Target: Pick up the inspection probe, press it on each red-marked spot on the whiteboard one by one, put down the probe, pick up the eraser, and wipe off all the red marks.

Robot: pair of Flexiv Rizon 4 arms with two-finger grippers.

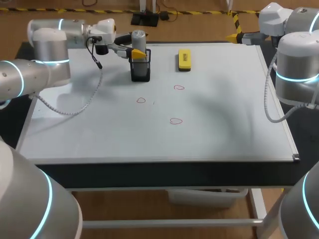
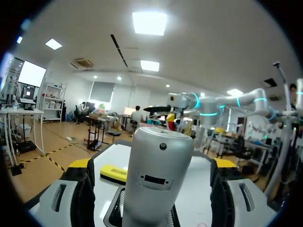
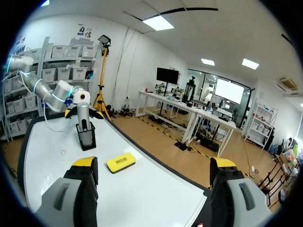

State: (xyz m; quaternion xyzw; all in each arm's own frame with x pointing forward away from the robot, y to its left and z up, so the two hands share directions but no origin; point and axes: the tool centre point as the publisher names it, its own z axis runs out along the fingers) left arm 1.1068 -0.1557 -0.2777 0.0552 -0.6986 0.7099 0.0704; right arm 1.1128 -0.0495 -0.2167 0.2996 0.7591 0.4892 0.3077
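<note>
The silver inspection probe [image 1: 138, 37] stands upright in a black mesh holder [image 1: 140, 69] at the far left of the whiteboard [image 1: 224, 109]. My left gripper [image 1: 136, 49] is open with one finger on each side of the probe's top. In the left wrist view the probe [image 2: 158, 175] fills the space between the fingers [image 2: 78, 189], with a gap on each side. The yellow eraser [image 1: 184, 59] lies to the right of the holder. Three red marks [image 1: 141, 100] [image 1: 179, 87] [image 1: 176, 120] are drawn mid-board. My right gripper [image 3: 154, 189] hangs open and empty above the board's right side, well away from the eraser [image 3: 120, 162] and the probe [image 3: 83, 116].
The whiteboard lies flat and covers most of the table. My left arm's cable [image 1: 94, 84] loops over the board's far left part. My right arm [image 1: 296, 64] stands at the board's right edge.
</note>
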